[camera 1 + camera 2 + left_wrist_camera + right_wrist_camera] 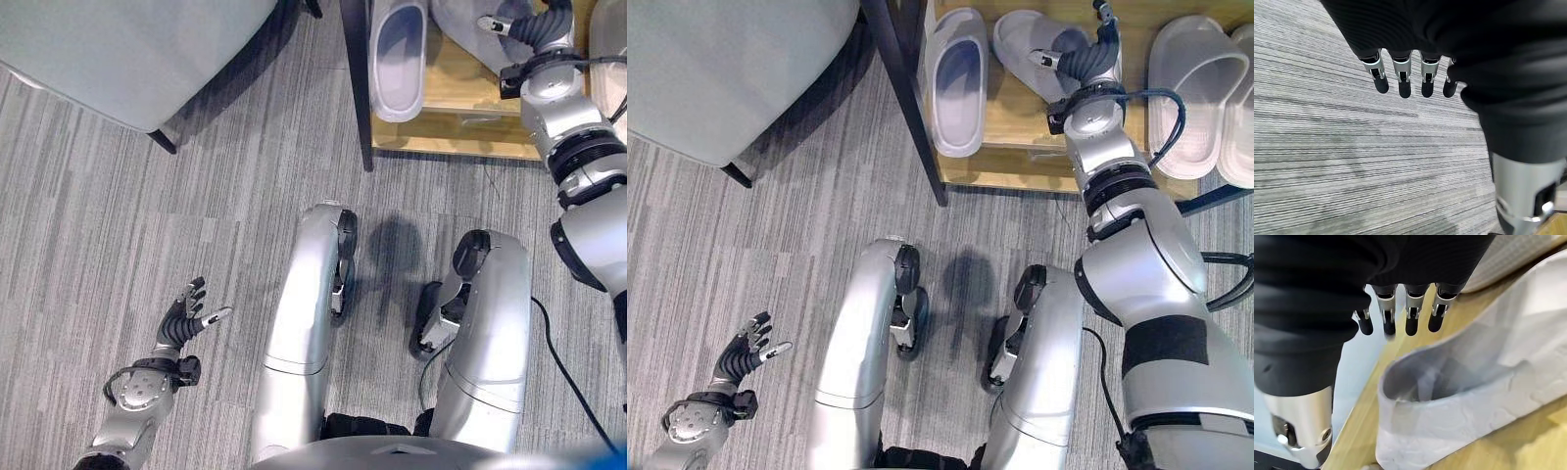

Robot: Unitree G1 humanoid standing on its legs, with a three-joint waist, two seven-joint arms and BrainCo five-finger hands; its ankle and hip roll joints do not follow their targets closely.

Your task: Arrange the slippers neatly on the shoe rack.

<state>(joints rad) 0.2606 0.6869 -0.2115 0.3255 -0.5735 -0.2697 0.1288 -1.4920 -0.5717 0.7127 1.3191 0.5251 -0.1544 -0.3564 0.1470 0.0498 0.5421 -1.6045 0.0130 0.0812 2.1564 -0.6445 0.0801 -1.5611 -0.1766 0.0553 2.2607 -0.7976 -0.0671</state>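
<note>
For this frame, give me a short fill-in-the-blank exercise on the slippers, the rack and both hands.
1. The grey slippers lie on a ____ shoe rack.
2. The ____ hand reaches over the tilted slipper.
3. The left hand hangs over the grey ____ with its fingers straight.
4. Two white slippers lie at the robot's ____ end of the rack.

Missing words: wooden; right; carpet; right

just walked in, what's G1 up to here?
Tidying slippers on the wooden shoe rack. The right robot hand is at a grey slipper lying askew on the shelf, fingers straight. Another grey slipper sits straight beside it, with a pale pair further right. The left robot hand hangs open over the carpet.
</note>
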